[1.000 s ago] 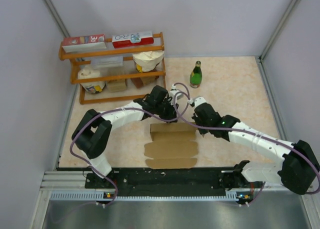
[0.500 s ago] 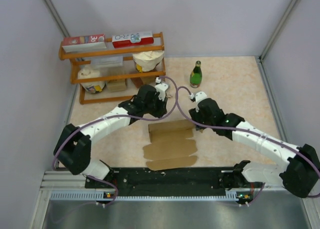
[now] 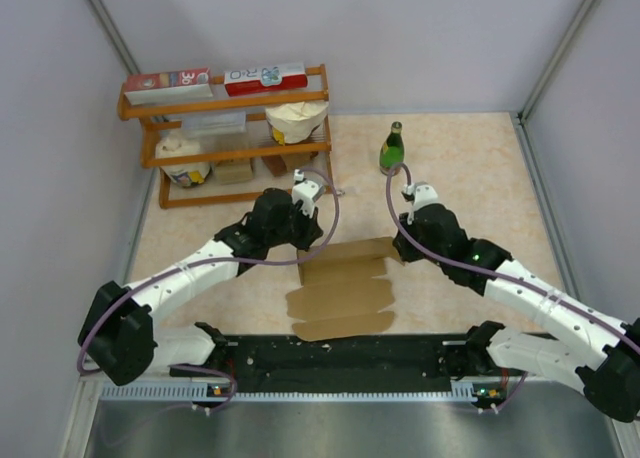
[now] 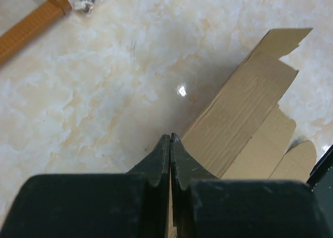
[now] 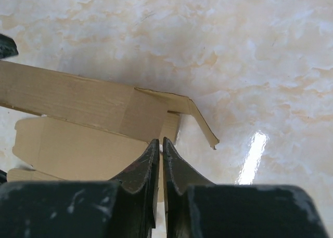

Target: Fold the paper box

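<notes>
Both left pincer (image 4: 170, 136) and right pincer (image 5: 158, 141) are shut above the paper box (image 3: 345, 298).

High fixed view looking down, two close downward wrist views, all sharing the paper box (image 3: 345, 283)

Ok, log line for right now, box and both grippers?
paper box: mostly flat, far strip raised | left gripper: shut at its left end | right gripper: shut at right end | hold: unclear
</notes>
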Robot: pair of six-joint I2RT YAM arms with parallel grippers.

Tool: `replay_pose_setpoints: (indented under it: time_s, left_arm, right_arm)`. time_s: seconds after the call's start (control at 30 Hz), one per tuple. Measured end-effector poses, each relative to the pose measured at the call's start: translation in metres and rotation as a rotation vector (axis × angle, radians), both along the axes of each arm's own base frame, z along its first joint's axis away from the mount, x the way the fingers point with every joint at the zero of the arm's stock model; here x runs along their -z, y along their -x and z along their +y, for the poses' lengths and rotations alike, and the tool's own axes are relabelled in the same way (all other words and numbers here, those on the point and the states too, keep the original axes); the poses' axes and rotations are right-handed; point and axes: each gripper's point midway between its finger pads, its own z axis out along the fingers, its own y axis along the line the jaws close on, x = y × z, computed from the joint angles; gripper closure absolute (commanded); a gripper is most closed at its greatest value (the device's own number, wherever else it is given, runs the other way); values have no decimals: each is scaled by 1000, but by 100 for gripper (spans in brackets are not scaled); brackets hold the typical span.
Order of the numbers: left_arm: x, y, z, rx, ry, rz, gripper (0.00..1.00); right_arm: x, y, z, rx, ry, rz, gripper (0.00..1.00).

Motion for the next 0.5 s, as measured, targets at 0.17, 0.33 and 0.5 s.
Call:
replay_pose_setpoints:
  time_s: [0.17,0.33,0.5]
  left_arm:
    - [15,11,7,0,-15,25,100]
    - [16,11,8,-12,-16,25,100]
    - [22,9,7,-14,-22,36,100]
  right_arm:
    - [2,-2,2,30,-32,8,100]
    - [16,-8,5,47,-15,48,100]
    - [35,-10,4,61,22,97,100]
